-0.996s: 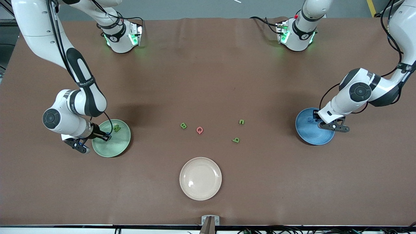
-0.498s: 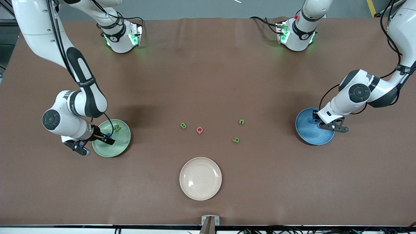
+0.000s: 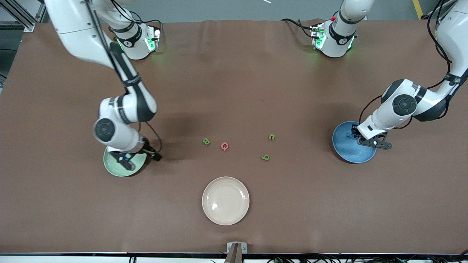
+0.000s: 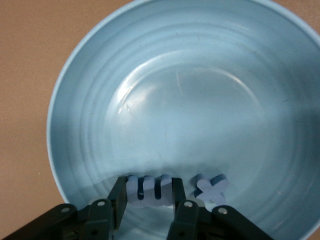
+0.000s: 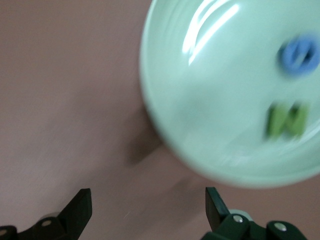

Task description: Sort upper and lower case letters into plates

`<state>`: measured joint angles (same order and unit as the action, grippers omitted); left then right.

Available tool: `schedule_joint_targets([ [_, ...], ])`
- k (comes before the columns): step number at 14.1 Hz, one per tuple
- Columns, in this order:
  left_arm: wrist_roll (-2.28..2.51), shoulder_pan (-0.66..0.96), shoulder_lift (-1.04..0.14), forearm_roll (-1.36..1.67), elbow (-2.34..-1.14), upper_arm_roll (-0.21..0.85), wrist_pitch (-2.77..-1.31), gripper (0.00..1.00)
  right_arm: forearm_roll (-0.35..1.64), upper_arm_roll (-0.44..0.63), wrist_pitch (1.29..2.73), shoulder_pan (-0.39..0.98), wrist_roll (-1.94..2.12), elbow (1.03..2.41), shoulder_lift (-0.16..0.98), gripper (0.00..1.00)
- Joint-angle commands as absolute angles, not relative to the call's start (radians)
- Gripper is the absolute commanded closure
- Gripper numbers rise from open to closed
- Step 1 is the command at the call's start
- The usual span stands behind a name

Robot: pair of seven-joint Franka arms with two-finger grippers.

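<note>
- So, what is each arm doing?
- Your left gripper (image 4: 148,189) is low in the blue plate (image 3: 351,159), at three o'clock on the desk (image 3: 234,73). Its jaws are clamped on the blue m (image 4: 148,189), which sits just beside the blue x (image 4: 212,186). Your right gripper (image 3: 142,157) has its jaws wide apart and empty, over the four o'clock rim of the green plate (image 3: 111,168), where the blue G (image 5: 299,54) and the green N (image 5: 287,121) lie.
- And how do I finish this step well?
- Part the left jaws fully, then lift straight up, so you neither drag the m out nor nudge the x. I judge the capitals come next for the right arm. The green B (image 3: 206,141) and the pink Q (image 3: 224,146) lie close together mid-desk, so come down squarely on one without brushing the other. Leave the green n (image 3: 271,137) and the green b (image 3: 265,157) for the left arm, and ignore the cream plate (image 3: 205,201) at six o'clock.
</note>
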<state>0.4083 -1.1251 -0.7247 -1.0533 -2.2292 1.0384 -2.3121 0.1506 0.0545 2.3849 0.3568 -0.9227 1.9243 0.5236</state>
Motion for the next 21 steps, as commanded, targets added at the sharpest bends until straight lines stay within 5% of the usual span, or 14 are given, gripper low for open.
schedule_joint_targets([
  [1, 0.413, -1.112, -0.733, -1.081, -2.221, 1.022, -2.329, 0.71, 0.14, 0.063, 2.382, 0.457, -1.069, 1.924, 0.506, 0.0],
  [3, 0.41, -1.112, -0.721, -1.072, -2.214, 1.041, -2.324, 0.15, 0.146, 0.063, 2.399, 0.509, -1.08, 1.922, 0.511, 0.0],
  [4, 0.411, -1.115, -0.718, -1.063, -2.207, 1.077, -2.316, 0.04, 0.146, 0.063, 2.417, 0.529, -1.107, 1.922, 0.511, 0.0],
  [9, 0.467, -1.1, -0.71, -0.939, -2.154, 1.221, -2.2, 0.01, 0.133, 0.066, 2.428, 0.63, -1.255, 1.852, 0.577, 0.0],
  [14, 0.73, -0.873, -0.715, -0.919, -2.109, 1.223, -2.192, 0.01, 0.103, 0.069, 2.428, 0.673, -1.348, 1.772, 0.655, 0.04],
  [21, 0.899, -0.444, -0.721, -0.808, -1.979, 1.022, -2.201, 0.01, 0.069, 0.069, 2.434, 0.672, -1.353, 1.77, 0.675, 0.22],
])
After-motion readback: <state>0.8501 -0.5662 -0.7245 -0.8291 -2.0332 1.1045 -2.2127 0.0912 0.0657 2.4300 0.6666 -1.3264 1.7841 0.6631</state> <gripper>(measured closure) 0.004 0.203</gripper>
